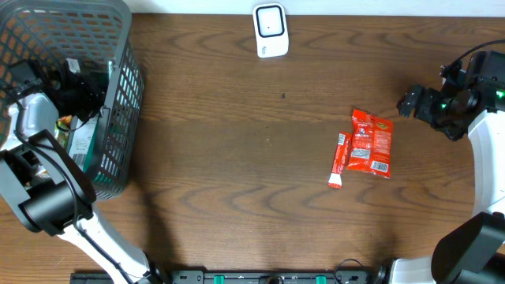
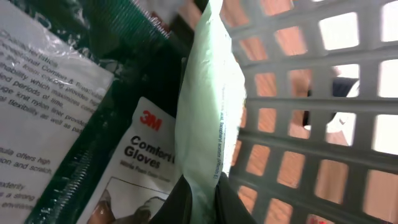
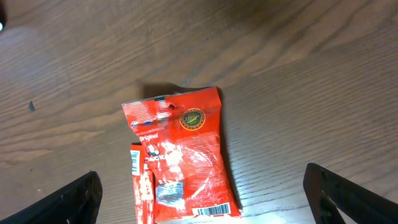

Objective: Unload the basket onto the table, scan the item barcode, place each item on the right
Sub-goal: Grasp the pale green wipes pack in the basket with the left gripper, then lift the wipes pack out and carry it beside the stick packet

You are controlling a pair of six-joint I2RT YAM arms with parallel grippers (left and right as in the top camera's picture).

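My left gripper (image 2: 204,205) is down inside the grey mesh basket (image 1: 118,47), shut on the lower edge of a pale green packet (image 2: 208,106) that stands upright against the basket wall (image 2: 311,143). From overhead the left gripper (image 1: 79,95) is mostly visible through the basket's open top. A red snack packet (image 1: 371,142) lies flat on the table at the right, its barcode (image 3: 214,210) facing up, with a thin red stick packet (image 1: 340,159) beside it. My right gripper (image 1: 414,102) hovers open just right of the red snack packet (image 3: 183,155), touching nothing. The white scanner (image 1: 271,30) stands at the table's far edge.
A 3M gloves pack (image 2: 146,149) and a white printed packet (image 2: 43,106) lie in the basket beside the green one. The basket stands at the far left of the wooden table (image 1: 237,158).
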